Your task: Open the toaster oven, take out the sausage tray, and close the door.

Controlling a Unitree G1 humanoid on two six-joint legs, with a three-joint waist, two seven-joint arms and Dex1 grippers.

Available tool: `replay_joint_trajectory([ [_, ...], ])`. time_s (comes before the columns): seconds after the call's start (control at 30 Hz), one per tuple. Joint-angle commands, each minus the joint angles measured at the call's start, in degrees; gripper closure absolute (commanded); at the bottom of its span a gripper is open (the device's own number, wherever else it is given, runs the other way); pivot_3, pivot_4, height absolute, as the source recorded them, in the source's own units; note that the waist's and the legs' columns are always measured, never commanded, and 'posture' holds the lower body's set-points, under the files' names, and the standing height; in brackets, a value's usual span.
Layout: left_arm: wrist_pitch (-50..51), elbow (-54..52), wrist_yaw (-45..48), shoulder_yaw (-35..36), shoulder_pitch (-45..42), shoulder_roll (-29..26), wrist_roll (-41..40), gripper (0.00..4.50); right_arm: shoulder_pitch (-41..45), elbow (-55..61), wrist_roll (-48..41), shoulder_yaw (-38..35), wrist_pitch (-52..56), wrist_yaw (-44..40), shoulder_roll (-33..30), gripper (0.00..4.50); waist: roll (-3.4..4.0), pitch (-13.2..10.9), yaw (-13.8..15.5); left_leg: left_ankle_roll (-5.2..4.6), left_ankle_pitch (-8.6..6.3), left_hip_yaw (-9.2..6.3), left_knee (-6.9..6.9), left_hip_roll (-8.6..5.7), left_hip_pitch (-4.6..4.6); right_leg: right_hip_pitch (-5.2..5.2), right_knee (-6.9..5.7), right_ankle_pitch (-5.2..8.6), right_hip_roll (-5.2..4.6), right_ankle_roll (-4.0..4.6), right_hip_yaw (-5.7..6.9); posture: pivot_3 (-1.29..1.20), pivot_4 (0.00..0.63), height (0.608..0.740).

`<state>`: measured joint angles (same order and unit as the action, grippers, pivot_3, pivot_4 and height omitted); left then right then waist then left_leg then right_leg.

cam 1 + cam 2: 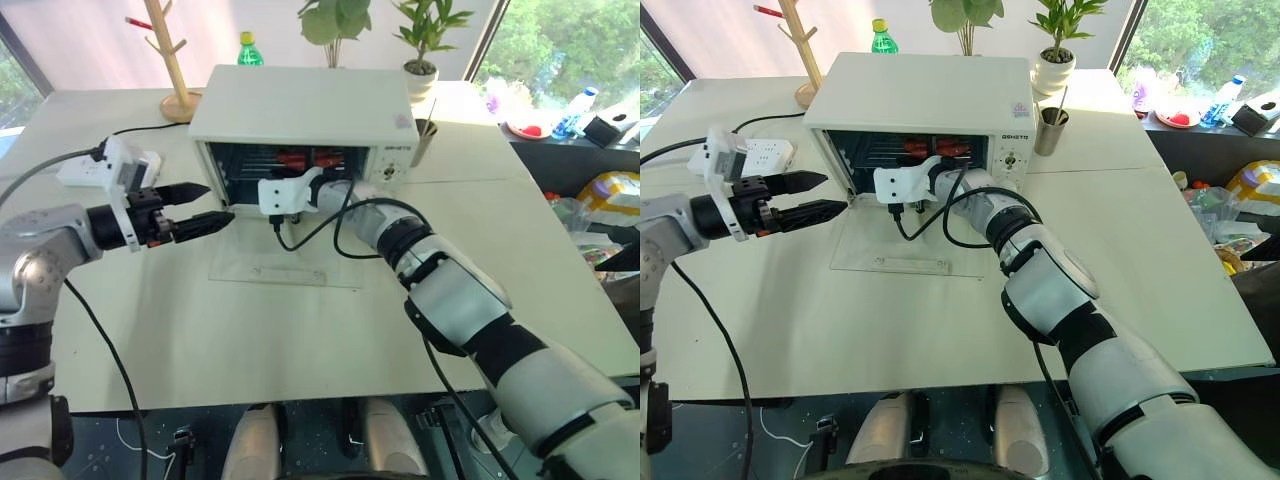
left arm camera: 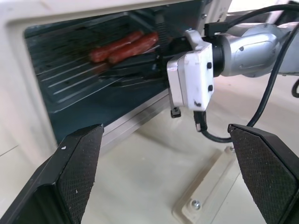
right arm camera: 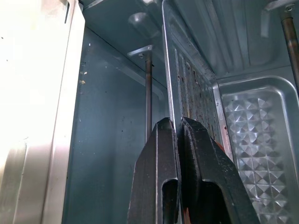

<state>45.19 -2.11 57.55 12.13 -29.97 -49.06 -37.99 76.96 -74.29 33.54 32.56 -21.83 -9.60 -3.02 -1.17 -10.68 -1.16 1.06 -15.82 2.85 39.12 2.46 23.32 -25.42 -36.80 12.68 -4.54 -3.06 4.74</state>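
White table [image 1: 300, 340], wide and bare in front. At its far left, wooden peg stand [image 1: 170, 55]; just beside, green bottle [image 1: 249, 50]. Behind, two potted plants [image 1: 1060, 40]. White power strip [image 1: 770, 152] near left edge, cable trailing off. Metal cup [image 1: 1050, 130] with straw, far right. Side counter [image 1: 580, 135] cluttered with bottles, packets.

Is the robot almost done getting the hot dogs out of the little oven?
Not yet, about a third through. Done: the clear glass door lies open flat on the table in front of the boxy white toaster oven. Happening now: the right gripper is inside, pinched shut on the rim of the shiny metal sausage tray. The red sausages sit inside. The left gripper moves open nearby. Left: pulling the tray out, closing the door.
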Motion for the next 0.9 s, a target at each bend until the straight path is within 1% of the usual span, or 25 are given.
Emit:
replay_joint_trajectory([
  [0.03, -3.3, 5.9, 2.8, -2.6, -5.8, 0.0, 2.4, 0.0, 0.8, 1.4, -0.9, -1.8, -1.1, 0.6, 0.1, 4.41, -0.01, 0.0, 0.1, 0.0, 0.0, 0.0, 0.0, 0.0, 0.0, -0.01, -0.04, 0.0, 0.0, 0.0, 0.0, 0.0, 0.15, 0.717],
  [0.17, -7.5, 15.5, 7.1, -7.6, -13.6, 1.1, 7.0, 0.0, 0.3, 3.0, -1.0, -1.8, -2.1, 0.0, -0.2, 4.41, -0.01, 0.0, 0.1, 0.01, 0.01, 0.0, 0.0, -0.04, 0.0, -0.02, -0.09, 0.01, 0.0, 0.0, 0.01, 0.0, 0.15, 0.717],
  [0.37, -13.2, 26.6, 11.8, -11.1, -20.4, 2.2, 12.2, 0.0, -1.5, 7.8, -1.7, -2.3, -3.1, -1.5, -1.0, 4.41, -0.02, 0.0, -0.2, 0.01, 0.01, 0.07, -0.01, -0.05, 0.03, -0.09, -0.1, 0.01, 0.01, 0.0, -0.01, 0.0, 0.15, 0.717],
  [0.5, -15.9, 32.0, 14.2, -12.1, -24.0, 3.1, 14.8, 0.0, -5.8, 15.6, -2.9, -3.2, -2.4, -4.6, -3.0, 4.41, -0.02, 0.0, 0.0, 0.03, 0.02, 0.06, 0.02, -0.04, 0.02, -0.09, -0.16, 0.01, 0.01, -0.01, 0.0, 0.0, 0.15, 0.717],
  [0.67, -17.6, 35.0, 16.0, -12.3, -25.8, 3.6, 16.4, 0.0, -11.3, 25.4, -3.2, -3.9, 0.5, -8.9, -5.0, 4.41, -0.04, 0.0, 0.2, 0.05, 0.04, 0.04, 0.03, -0.05, 0.01, -0.09, -0.21, 0.01, 0.01, -0.01, -0.01, 0.0, 0.15, 0.717],
  [0.77, -18.0, 35.5, 16.7, -12.1, -26.0, 3.7, 17.0, 0.0, -13.3, 29.1, -3.0, -4.4, 2.6, -10.1, -5.4, 3.4, -0.04, 0.0, 0.2, 0.05, 0.04, 0.04, 0.05, -0.05, 0.01, -0.08, -0.21, 0.01, -0.01, -0.01, 0.0, 0.0, 0.15, 0.717],
  [0.87, -18.3, 35.7, 16.9, -11.9, -26.0, 3.7, 17.4, 0.0, -13.2, 29.9, -2.8, -4.6, 3.9, -10.4, -5.2, 1.92, -0.03, 0.0, 0.1, 0.05, 0.04, 0.03, 0.05, -0.05, 0.01, -0.09, -0.22, 0.01, 0.01, -0.01, 0.0, 0.0, 0.15, 0.717],
  [0.9, -18.3, 35.6, 16.9, -11.8, -26.0, 3.7, 17.4, 0.0, -12.8, 29.5, -2.7, -4.6, 4.0, -10.3, -4.9, 1.35, -0.03, 0.0, 0.1, 0.05, 0.04, 0.03, 0.05, -0.05, 0.01, -0.09, -0.22, 0.01, 0.01, -0.01, 0.0, 0.0, 0.15, 0.717],
])
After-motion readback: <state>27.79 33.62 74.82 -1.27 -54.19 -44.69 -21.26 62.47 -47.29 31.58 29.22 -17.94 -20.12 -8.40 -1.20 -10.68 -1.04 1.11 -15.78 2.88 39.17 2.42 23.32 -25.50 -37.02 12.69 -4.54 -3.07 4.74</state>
